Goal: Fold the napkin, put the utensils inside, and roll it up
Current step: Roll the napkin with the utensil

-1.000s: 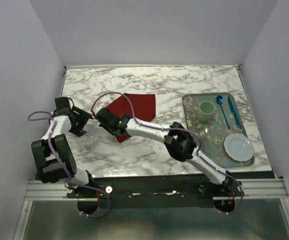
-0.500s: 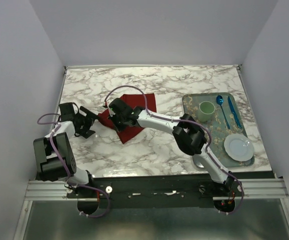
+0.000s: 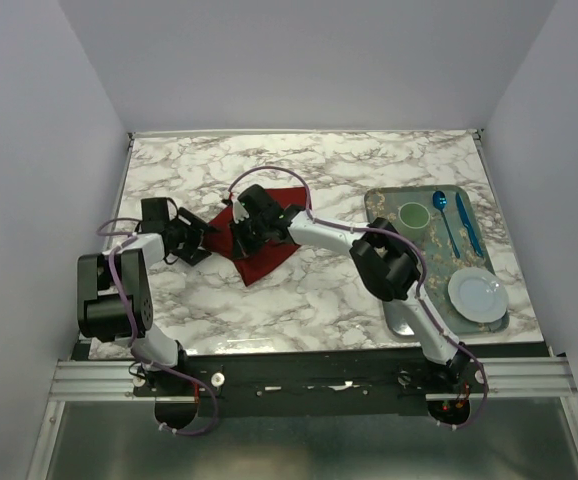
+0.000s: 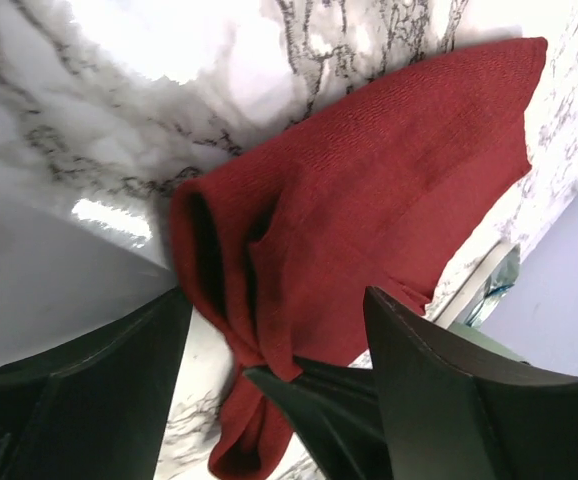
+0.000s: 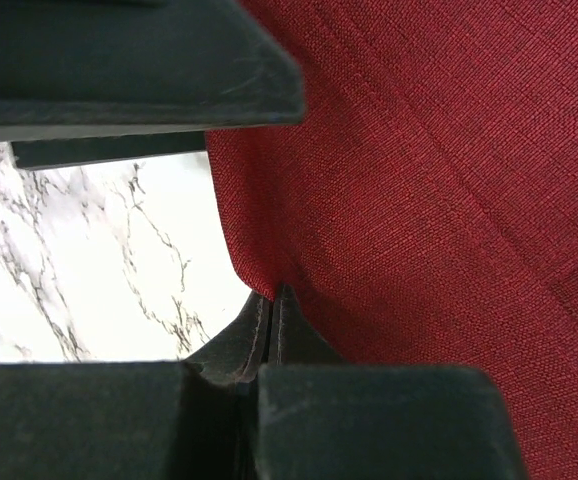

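Note:
The dark red napkin (image 3: 269,240) lies bunched and partly folded on the marble table (image 3: 309,290), left of centre. My right gripper (image 3: 243,230) is shut on the napkin's edge (image 5: 389,180), its fingertips (image 5: 274,300) pressed together on the cloth. My left gripper (image 3: 202,233) is open just left of the napkin. A folded corner of the cloth (image 4: 369,190) lies between its wide jaws, and the right gripper's shut fingers (image 4: 319,395) show there too. The utensils here are blue: a spoon (image 3: 441,208) and another piece (image 3: 467,222) lie on the tray (image 3: 384,205).
The tray at the right also holds a green cup (image 3: 413,220) and a white plate (image 3: 477,294). White walls close the table at the back and both sides. The two grippers are close together at the napkin's left corner.
The left gripper has moved right and away from the bases. The right one has barely moved, and the left one has closed in on it.

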